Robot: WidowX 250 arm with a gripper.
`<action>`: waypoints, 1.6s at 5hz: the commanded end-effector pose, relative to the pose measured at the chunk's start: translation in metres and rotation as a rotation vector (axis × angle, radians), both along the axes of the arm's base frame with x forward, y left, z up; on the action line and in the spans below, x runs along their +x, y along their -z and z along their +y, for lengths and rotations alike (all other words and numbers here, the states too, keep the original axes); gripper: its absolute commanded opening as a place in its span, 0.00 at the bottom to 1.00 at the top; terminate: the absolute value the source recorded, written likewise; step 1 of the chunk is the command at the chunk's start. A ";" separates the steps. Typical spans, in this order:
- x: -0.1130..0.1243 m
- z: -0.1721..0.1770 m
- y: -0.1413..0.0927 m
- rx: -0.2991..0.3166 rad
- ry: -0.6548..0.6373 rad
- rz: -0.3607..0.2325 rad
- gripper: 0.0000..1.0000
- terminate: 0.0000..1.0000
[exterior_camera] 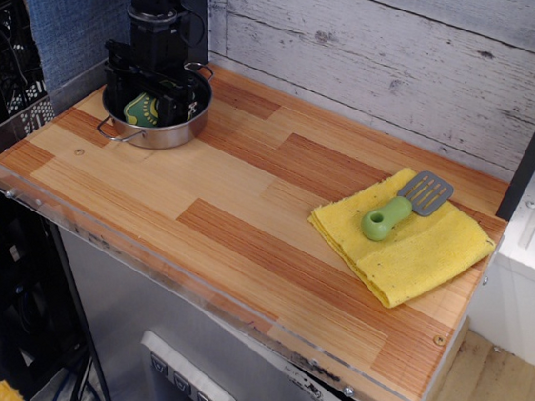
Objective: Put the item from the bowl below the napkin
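The steel bowl [164,135] stands at the table's back left corner. The green item [143,110] lies inside it, partly hidden by the arm. My black gripper [144,101] is lowered into the bowl. Its fingers [114,89] stand apart on either side of the item, and I cannot tell whether they touch it. The yellow napkin [415,254] lies folded at the right side of the table, far from the gripper.
A green-handled grey spatula [395,212] lies on the napkin's upper part. A clear plastic rim [19,195] runs along the table's left and front edges. A plank wall stands behind the table. Bare wood lies in front of the napkin.
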State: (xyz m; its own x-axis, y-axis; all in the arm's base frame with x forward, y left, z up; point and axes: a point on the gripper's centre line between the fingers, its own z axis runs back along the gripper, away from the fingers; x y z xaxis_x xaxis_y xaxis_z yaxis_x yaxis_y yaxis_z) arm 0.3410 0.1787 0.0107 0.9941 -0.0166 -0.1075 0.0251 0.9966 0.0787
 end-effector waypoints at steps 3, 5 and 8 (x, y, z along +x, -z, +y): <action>0.000 0.002 -0.022 0.001 -0.070 -0.118 0.00 0.00; -0.012 0.000 -0.088 -0.012 -0.178 -0.270 0.00 0.00; -0.008 -0.112 -0.091 -0.039 -0.033 -0.215 0.00 0.00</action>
State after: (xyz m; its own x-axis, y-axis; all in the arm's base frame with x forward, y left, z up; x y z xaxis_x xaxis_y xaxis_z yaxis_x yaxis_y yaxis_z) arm 0.3308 0.0644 0.0870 0.9977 0.0242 0.0635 -0.0262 0.9992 0.0307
